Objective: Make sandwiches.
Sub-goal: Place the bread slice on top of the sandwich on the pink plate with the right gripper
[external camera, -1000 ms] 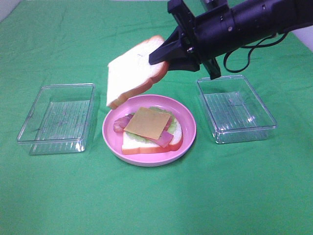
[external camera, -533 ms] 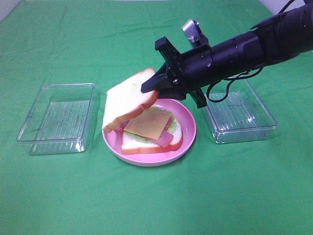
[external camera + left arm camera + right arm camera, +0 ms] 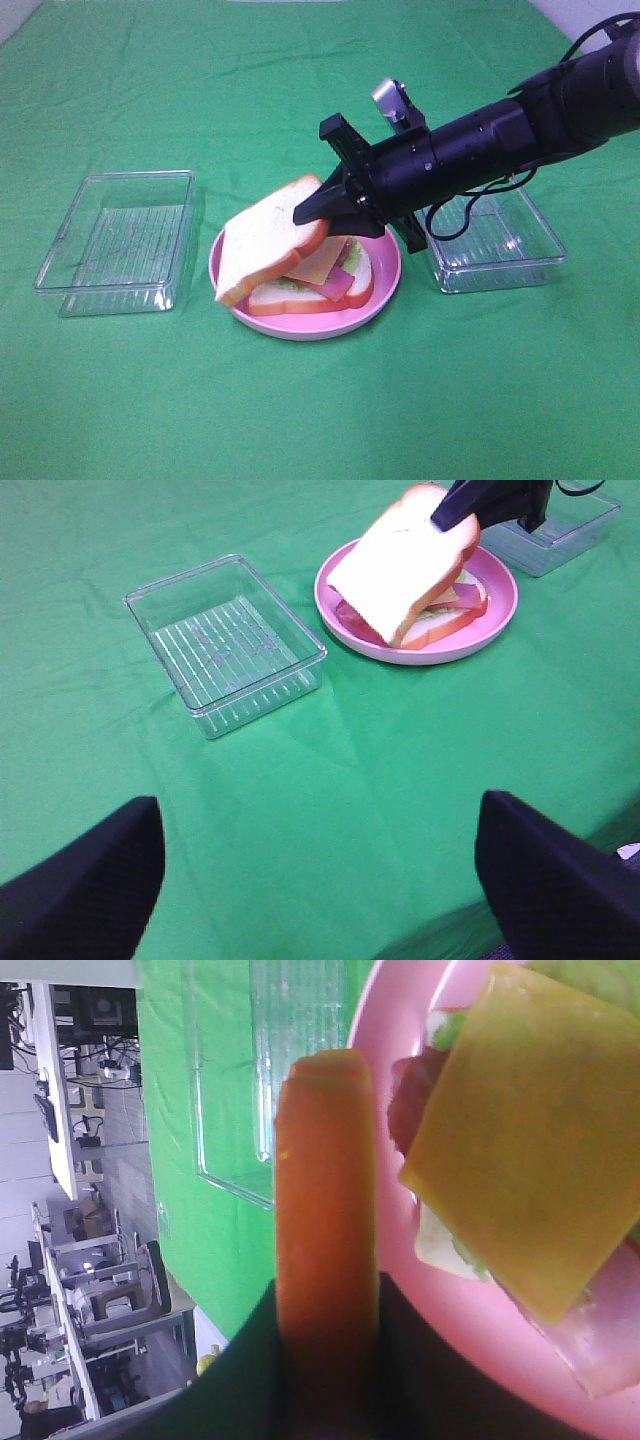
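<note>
A pink plate [image 3: 388, 285] in the middle of the green cloth holds a bottom bread slice with lettuce, ham and a yellow cheese slice [image 3: 322, 262]. My right gripper [image 3: 312, 210] is shut on the crust of a top bread slice [image 3: 265, 238], held tilted low over the left part of the stack. The right wrist view shows the slice edge-on [image 3: 322, 1220] beside the cheese [image 3: 540, 1140] and the plate [image 3: 400, 1010]. My left gripper [image 3: 310, 865] is open and empty, well back from the plate [image 3: 420, 650], over bare cloth.
An empty clear plastic box [image 3: 120, 240] sits left of the plate, another [image 3: 490, 225] sits right of it, partly under my right arm. Green cloth covers the whole table.
My right gripper has come down and to the left with the top bread slice, from high above the plate to just over the sandwich stack. The slice now covers most of the cheese.
</note>
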You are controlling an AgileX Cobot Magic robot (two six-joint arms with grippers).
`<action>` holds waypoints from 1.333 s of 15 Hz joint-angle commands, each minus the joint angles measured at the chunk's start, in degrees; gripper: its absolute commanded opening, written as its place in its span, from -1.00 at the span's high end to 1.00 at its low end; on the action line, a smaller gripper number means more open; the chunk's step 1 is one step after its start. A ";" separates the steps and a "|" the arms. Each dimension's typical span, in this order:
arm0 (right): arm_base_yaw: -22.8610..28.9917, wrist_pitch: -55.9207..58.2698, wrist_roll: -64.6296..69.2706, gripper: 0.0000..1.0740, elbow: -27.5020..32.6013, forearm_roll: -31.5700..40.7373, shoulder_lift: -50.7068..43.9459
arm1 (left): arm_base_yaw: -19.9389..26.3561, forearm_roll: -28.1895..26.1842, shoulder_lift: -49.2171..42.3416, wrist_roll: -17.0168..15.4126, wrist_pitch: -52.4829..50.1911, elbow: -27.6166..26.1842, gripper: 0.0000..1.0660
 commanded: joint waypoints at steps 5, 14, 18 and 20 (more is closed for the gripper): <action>-0.06 -0.86 -6.88 1.00 1.55 8.48 -0.23 | 0.00 0.11 -1.43 -0.17 -0.74 0.11 -0.51; -2.64 3.44 -5.04 1.00 1.55 5.33 -0.17 | 0.00 0.11 -1.43 -0.17 -0.74 0.11 -0.51; -2.64 1.89 -5.27 1.00 1.55 5.39 -0.17 | 0.00 0.11 -1.43 -0.17 -0.74 0.11 -0.51; -2.64 0.92 -5.04 1.00 1.55 3.61 -0.17 | 0.00 0.11 -1.43 -0.17 -0.74 0.11 -0.51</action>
